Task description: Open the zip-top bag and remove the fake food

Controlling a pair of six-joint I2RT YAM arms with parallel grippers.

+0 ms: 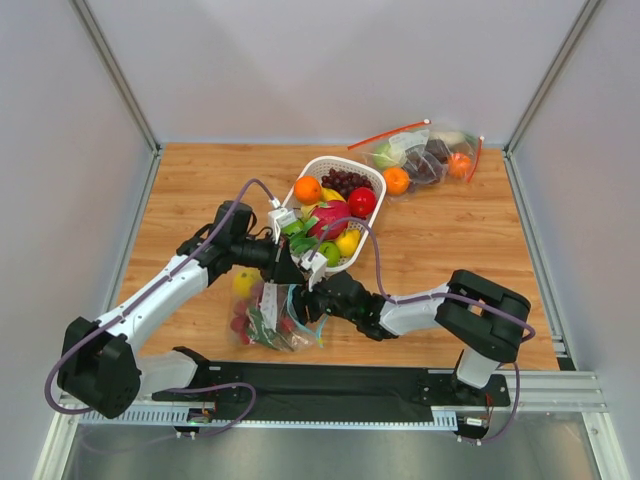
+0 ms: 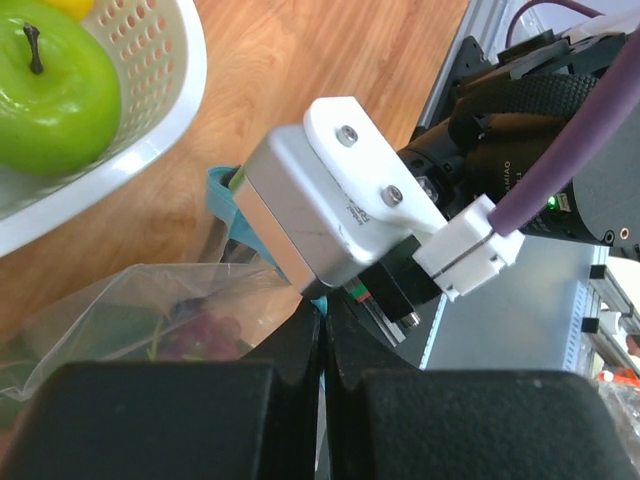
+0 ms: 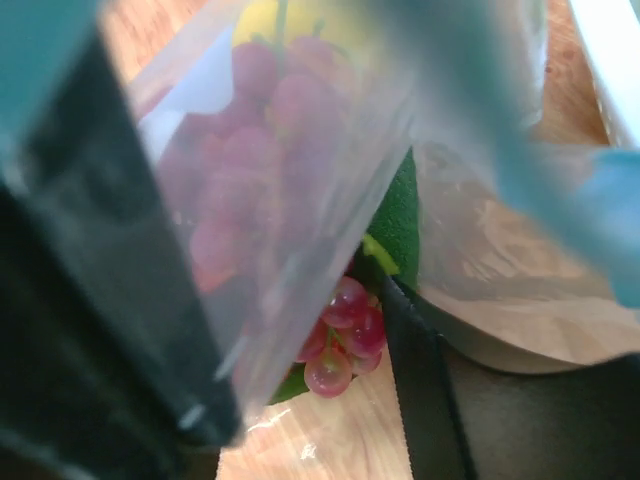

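The zip-top bag (image 1: 268, 318) (fake food (image 1: 245, 283) inside) is laid on the table (image 1: 450, 240) beside the basket (image 1: 345, 159), its teal strip pinched by the clenched left gripper (image 2: 322, 330); the right gripper's (image 1: 308, 303) grip cannot be told.

The left gripper (image 2: 322, 318) has its black fingers (image 2: 200, 420) pressed together, a sliver of teal caught at their tips; just beyond sits the other arm's white housing (image 2: 320, 215), two screws in its bracket; the teal zip strip (image 2: 222, 190) shows at its left end; the clear bag (image 2: 130, 310) lies lower left on the wooden table (image 2: 330, 50), contents blurred; a green apple (image 2: 50, 90) sits in the white basket (image 2: 150, 130); a purple cable (image 2: 590, 120) crosses upper right.
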